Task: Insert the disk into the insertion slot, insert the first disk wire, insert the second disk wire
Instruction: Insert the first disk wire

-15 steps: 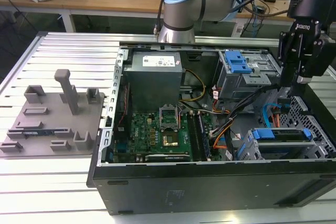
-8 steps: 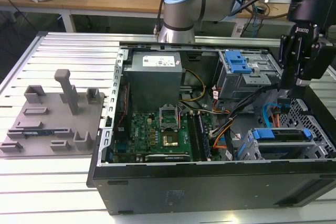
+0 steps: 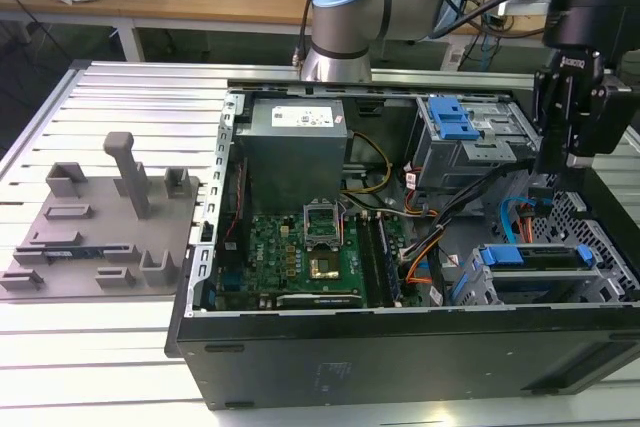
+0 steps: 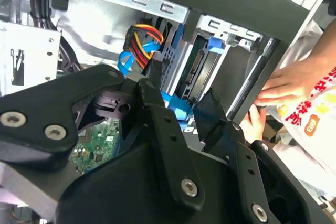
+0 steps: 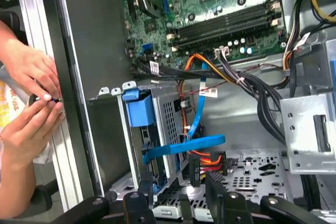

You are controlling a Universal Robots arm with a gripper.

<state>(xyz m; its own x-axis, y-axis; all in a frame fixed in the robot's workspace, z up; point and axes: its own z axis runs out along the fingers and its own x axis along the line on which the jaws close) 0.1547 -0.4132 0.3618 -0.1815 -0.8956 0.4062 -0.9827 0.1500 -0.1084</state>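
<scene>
I'm hovering the tool (image 4: 181, 93) open astride the first disk wire (image 4: 176, 106), gripping nothing, because the disk (image 3: 535, 255) is sitting in the insertion slot (image 3: 466, 283).

Light-blue first disk wire (image 5: 184, 146), red-orange second disk wire (image 5: 210, 159)

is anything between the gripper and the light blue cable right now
Nothing visible. In the second wrist view the first disk wire runs right at the gripper, nothing before it. The second disk wire lies beside it in the first wrist view. A person's hands are off at the case edge.
</scene>
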